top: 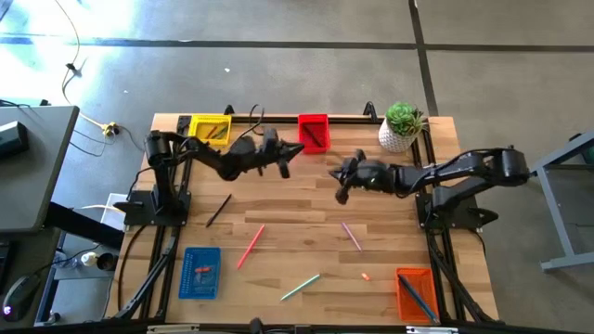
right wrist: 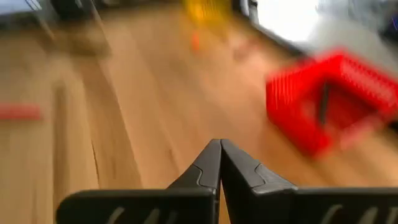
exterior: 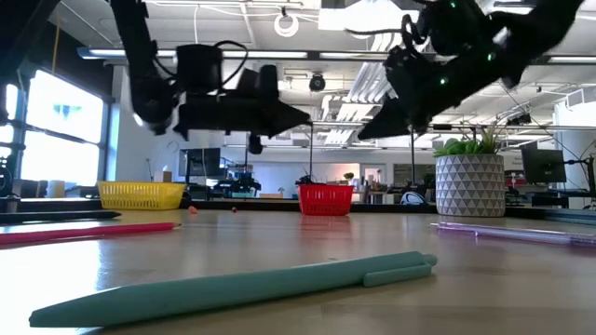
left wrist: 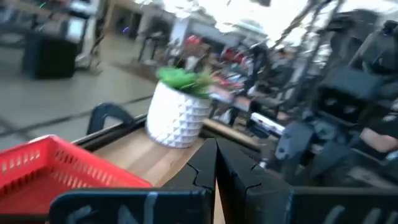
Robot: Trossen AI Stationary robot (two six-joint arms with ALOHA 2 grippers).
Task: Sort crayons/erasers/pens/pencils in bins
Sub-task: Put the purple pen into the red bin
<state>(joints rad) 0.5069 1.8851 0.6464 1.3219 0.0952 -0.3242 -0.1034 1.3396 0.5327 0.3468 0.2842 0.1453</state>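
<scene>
Red bin (top: pixel 314 131) sits at the far edge of the desk (top: pixel 297 232), yellow bin (top: pixel 210 128) beside it to the left, blue bin (top: pixel 200 272) and orange bin (top: pixel 416 292) at the near corners: four separate bins, so each kind of item has its own drop spot. I've got both arms up off the wood, meeting near the middle just short of the red bin. Left tool (left wrist: pixel 214 163) is clenched with nothing in it, tips pressed together, aimed past the red bin toward the white pot (left wrist: pixel 177 112). Right tool (right wrist: pixel 219 163) is likewise pinched empty, red bin off to its side. Loose on the desk: black pen (top: pixel 218 211), red pencil (top: pixel 251 246), pink pen (top: pixel 351 236), teal pen (top: pixel 301 287). My guess: pink pen next.
</scene>
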